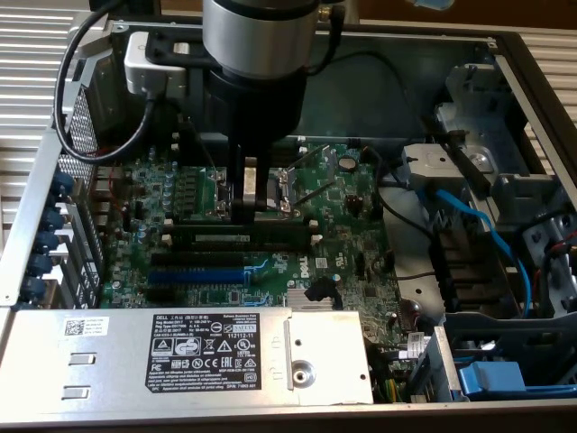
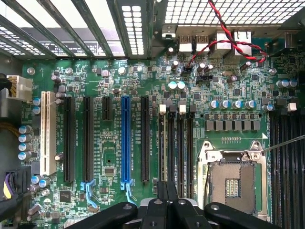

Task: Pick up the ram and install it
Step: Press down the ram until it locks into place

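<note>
The ram (image 1: 236, 238) is a long green stick with a white label strip. It stands on edge in one of the black memory slots (image 1: 243, 227) on the motherboard. In the wrist view it is a thin edge (image 2: 166, 143) running away from my fingers among the parallel slots (image 2: 181, 143). My gripper (image 1: 252, 209) hangs straight down over the middle of the stick, its fingers (image 2: 167, 202) shut together with nothing between them. The tips sit at the stick's top edge. Contact is not visible.
A blue expansion slot (image 1: 196, 275) lies just in front of the memory slots, and the open CPU socket (image 1: 281, 185) just behind them. A metal box with a Dell label (image 1: 207, 352) covers the front. Blue cables (image 1: 469, 216) and a drive cage stand at the exterior view's right.
</note>
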Controlling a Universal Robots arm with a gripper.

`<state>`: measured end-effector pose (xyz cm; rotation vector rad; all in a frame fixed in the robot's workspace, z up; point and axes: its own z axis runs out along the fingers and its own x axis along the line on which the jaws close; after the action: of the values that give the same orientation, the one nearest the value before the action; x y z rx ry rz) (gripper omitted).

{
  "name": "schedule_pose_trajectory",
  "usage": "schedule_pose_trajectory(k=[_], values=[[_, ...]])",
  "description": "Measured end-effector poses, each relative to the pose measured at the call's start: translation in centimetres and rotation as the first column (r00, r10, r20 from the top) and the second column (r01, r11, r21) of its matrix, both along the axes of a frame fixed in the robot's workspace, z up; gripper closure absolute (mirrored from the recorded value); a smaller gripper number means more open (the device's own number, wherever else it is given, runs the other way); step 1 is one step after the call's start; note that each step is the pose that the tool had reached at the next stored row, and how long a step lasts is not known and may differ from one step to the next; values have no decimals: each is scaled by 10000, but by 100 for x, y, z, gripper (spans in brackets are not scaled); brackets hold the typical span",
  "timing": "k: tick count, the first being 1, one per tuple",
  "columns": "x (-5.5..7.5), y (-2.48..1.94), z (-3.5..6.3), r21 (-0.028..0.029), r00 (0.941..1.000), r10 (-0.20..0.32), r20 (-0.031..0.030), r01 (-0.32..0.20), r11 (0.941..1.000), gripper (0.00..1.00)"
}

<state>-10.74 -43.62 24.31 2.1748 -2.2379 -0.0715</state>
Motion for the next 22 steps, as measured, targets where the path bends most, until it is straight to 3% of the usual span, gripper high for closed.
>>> schedule_pose_trajectory(k=[22], values=[[54,1,-22,-1,10000,0,0,0,10000,90]])
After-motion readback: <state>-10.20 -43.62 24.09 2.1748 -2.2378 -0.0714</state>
